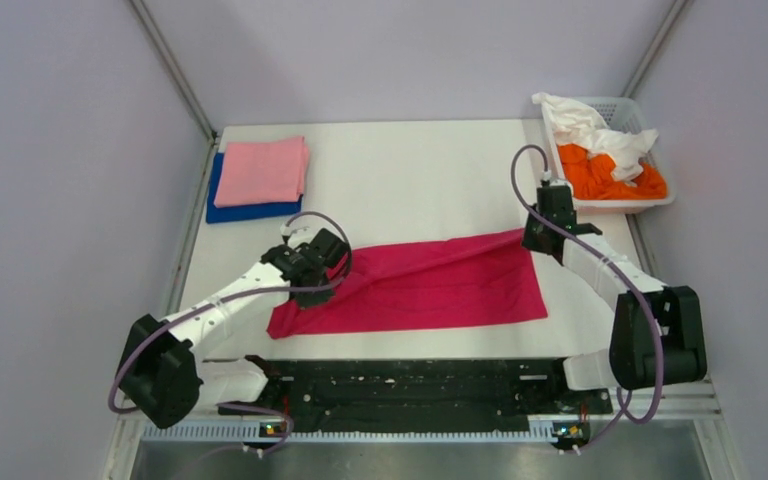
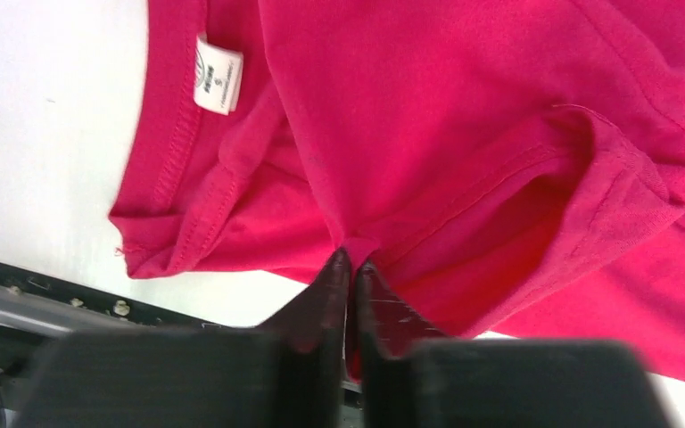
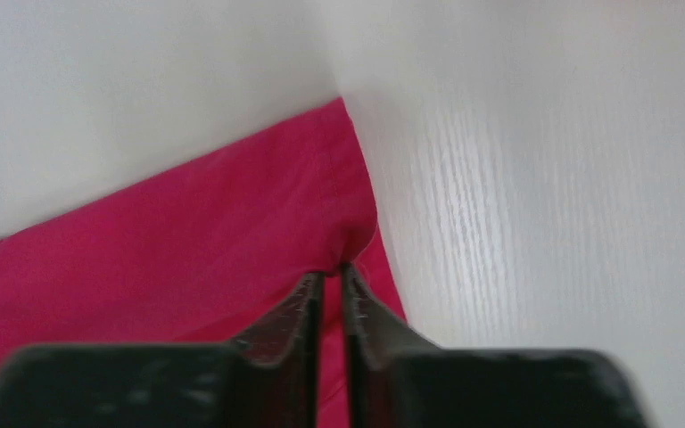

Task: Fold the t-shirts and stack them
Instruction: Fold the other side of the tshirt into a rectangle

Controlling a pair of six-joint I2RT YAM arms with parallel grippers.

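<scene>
Top view: your magenta tee [image 1: 430,285] lies spread lengthwise across the table [image 1: 410,170], centre to 6 o'clock, long edges running 9 to 3; L gripper [image 1: 330,272] sits on its 9 o'clock end, where the cloth is bunched up; R gripper [image 1: 532,238] sits on the far corner at approx 2 o'clock of the tee; at 10 o'clock of the table you have the pink tee [image 1: 262,170] folded on top of the folded blue tee [image 1: 222,208], blue showing along the 9 and 6 o'clock edges; at 2 o'clock the basket [image 1: 625,206] holds the orange tee [image 1: 610,178] and the white tee [image 1: 590,128], both crumpled, white on the far side and draping over the rim. L wrist view: L gripper [image 2: 348,260] fingers are pressed nearly together, tips nipping a pucker of the magenta tee [image 2: 428,116] beside a hemmed sleeve edge; neck label [image 2: 218,86] at 11 o'clock, bare table [image 2: 45,134] at 9. R wrist view: R gripper [image 3: 331,272] fingers are closed, tips pinching the magenta tee [image 3: 187,250] right at its corner; cloth fills 7 to 10 o'clock, white table [image 3: 517,196] at 12 through 4.
</scene>
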